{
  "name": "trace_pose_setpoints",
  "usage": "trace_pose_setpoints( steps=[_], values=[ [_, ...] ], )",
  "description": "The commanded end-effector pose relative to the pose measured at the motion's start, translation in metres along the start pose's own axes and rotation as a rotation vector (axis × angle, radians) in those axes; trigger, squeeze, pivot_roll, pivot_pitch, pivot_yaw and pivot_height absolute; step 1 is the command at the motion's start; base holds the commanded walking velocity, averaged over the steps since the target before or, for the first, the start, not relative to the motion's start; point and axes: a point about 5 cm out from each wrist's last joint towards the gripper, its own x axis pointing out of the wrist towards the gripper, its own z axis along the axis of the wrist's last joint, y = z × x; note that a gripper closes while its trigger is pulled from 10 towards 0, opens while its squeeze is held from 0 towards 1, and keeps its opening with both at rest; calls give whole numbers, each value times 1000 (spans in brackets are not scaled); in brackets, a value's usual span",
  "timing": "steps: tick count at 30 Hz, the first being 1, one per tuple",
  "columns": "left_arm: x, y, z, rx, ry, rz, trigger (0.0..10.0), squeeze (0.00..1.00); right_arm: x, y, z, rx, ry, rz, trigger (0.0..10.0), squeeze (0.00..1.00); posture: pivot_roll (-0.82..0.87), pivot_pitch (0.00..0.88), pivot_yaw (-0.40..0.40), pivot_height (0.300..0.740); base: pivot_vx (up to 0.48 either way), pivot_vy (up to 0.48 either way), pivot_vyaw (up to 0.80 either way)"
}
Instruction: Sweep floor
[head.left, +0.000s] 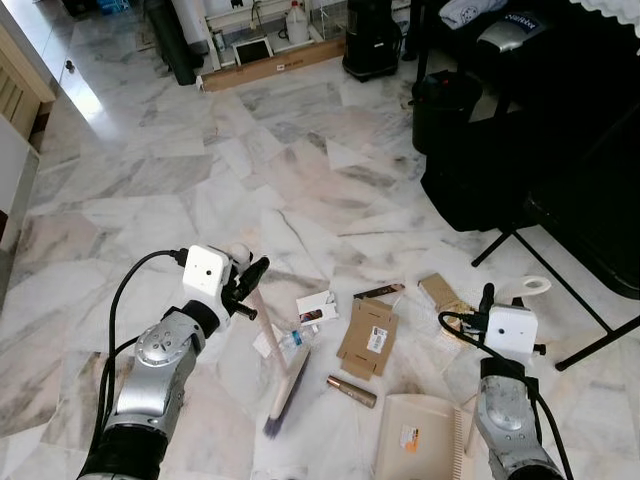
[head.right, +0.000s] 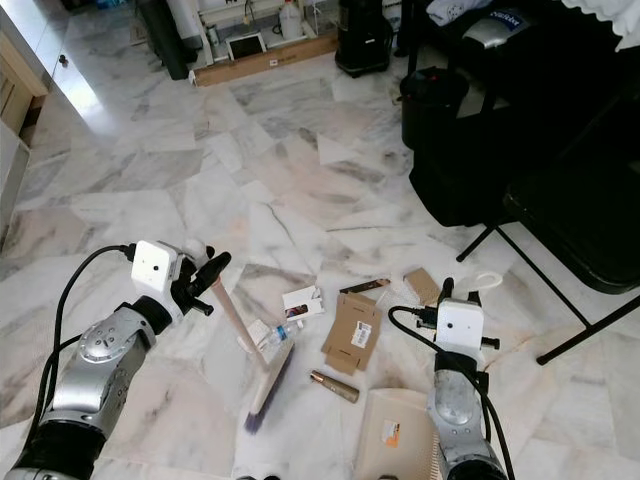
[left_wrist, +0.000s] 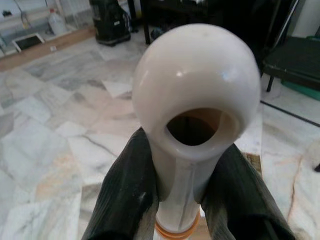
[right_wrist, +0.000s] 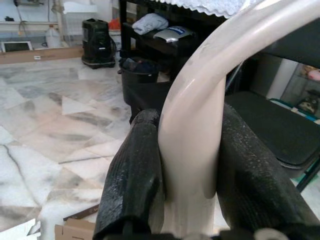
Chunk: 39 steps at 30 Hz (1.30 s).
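Left gripper (head.left: 250, 285) is clamping both fingers (left_wrist: 125, 195) tight around the top of the broom (head.left: 283, 385) handle, just below its rounded end; broom head is resting on the marble floor (head.left: 200, 170), tilted, beside a small plastic bottle (head.left: 291, 341). Right gripper (right_wrist: 187, 165) is squeezing the curved handle of the dustpan (head.left: 415, 435), fingers closed hard against it on both sides; the pan itself is lying flat on the floor near the robot's right arm.

Litter is sitting between broom and pan: flattened cardboard box (head.left: 368, 337), white card (head.left: 316, 305), copper-coloured tube (head.left: 352, 391), dark strip (head.left: 379, 291), another cardboard scrap (head.left: 438, 291).

Risks, as judged: the tube and bottle are round, so a fast stroke is likely sending them rolling past the pan. The flat box is probably sliding under the bristles or jamming at the pan lip instead of going in. Grip at the very end of the handle is giving weak control of the head. A wide stroke right could be hitting the folding chair leg (head.left: 525, 250).
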Motion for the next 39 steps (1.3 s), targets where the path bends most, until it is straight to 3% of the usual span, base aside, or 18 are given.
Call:
trace_pose_setpoints(
  steps=[1,10,17,22,32,39],
  values=[
    [-4,4,-6,-7,22,7,10000,0,-9,6,-11,-10,57,30,10000,0,67,153,162,740,0,0,0],
    [-4,-2,-20,-103,37,37,10000,0,-9,4,-11,-15,47,32,10000,0,56,154,155,740,0,0,0],
    [-6,-7,-28,-157,80,-25,10000,0,-9,4,-12,-20,49,42,10000,0,54,155,151,740,0,0,0],
    [-5,-5,-23,-155,54,-23,10000,0,-9,5,-11,-22,51,49,10000,0,57,156,149,740,0,0,0],
    [0,-16,-15,-216,32,-127,10000,0,-7,7,-11,-23,55,59,10000,0,57,151,150,740,0,0,0],
    [2,-11,-6,-278,-9,-117,10000,0,-5,7,-11,-25,59,60,10000,0,60,146,149,740,0,0,0]
  ],
)
